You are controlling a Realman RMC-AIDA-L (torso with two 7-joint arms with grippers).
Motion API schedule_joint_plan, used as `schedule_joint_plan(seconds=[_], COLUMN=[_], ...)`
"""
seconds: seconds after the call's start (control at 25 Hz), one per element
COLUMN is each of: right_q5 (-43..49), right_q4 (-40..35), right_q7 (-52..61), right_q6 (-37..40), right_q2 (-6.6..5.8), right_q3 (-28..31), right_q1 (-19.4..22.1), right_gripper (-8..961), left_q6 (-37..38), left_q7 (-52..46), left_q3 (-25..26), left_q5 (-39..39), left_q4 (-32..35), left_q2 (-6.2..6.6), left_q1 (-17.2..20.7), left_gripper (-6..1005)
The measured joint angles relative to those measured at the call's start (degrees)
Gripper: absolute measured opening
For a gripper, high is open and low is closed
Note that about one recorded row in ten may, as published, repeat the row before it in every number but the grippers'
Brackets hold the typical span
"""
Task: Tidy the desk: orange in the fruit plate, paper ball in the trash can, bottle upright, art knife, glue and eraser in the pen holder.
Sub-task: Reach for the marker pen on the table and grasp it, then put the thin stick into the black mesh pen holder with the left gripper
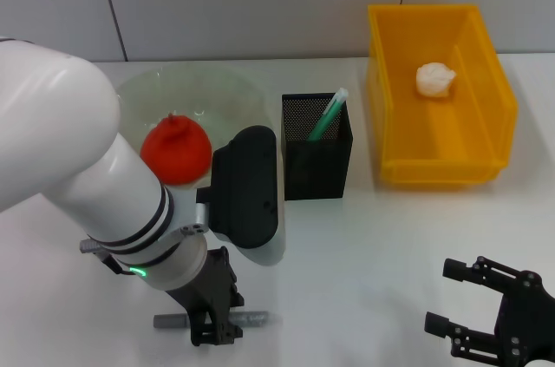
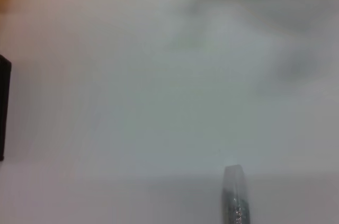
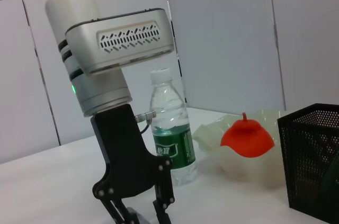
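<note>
The grey art knife [image 1: 251, 319] lies flat on the table at the front left; its tip [image 2: 234, 197] also shows in the left wrist view. My left gripper [image 1: 214, 332] is down over it, fingers [image 3: 161, 208] straddling the knife with a gap, open. The orange [image 1: 176, 150] sits in the fruit plate [image 1: 139, 94]. The paper ball [image 1: 435, 79] lies in the trash can [image 1: 494, 89]. The bottle [image 3: 170, 128] stands upright behind my left wrist. A green-white stick, probably the glue [image 1: 328, 115], leans in the pen holder [image 1: 316, 163]. The eraser is out of view. My right gripper [image 1: 451, 298] hovers open at the front right.
The left arm's white body blocks the head view of the bottle, beside the fruit plate. A white wall with panel seams runs behind the table.
</note>
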State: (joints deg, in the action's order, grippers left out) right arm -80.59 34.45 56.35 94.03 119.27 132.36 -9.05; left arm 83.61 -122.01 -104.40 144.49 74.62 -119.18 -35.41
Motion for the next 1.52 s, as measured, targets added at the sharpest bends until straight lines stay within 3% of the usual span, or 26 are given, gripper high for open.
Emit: schedule_joint_plan(seconds=[0.28, 0.68, 1.24, 1.52], right_q5=[0.0, 0.0, 0.0, -0.3], right_q4=[0.0, 0.0, 0.0, 0.0], right_q7=[0.2, 0.2, 0.3, 0.3], right_q6=[0.0, -0.1, -0.1, 0.3], right_q2=[0.00, 0.00, 0.00, -0.17], right_q3=[0.0, 0.0, 0.1, 0.5], right_q1=[0.0, 0.0, 0.1, 0.5], right_gripper=[783, 783, 783, 783], left_q6=[-0.2, -0.9, -1.7, -0.1], left_q7=[0.1, 0.2, 0.0, -0.7], left_q3=[0.0, -0.2, -0.5, 1.3], left_q5=[0.0, 0.1, 0.2, -0.4], left_q4=[-0.7, -2.7, -2.4, 5.8], left_q2=[0.00, 0.00, 0.00, 0.10], left_q1=[-0.3, -1.3, -1.4, 0.6], left_gripper=[339, 246, 199, 154])
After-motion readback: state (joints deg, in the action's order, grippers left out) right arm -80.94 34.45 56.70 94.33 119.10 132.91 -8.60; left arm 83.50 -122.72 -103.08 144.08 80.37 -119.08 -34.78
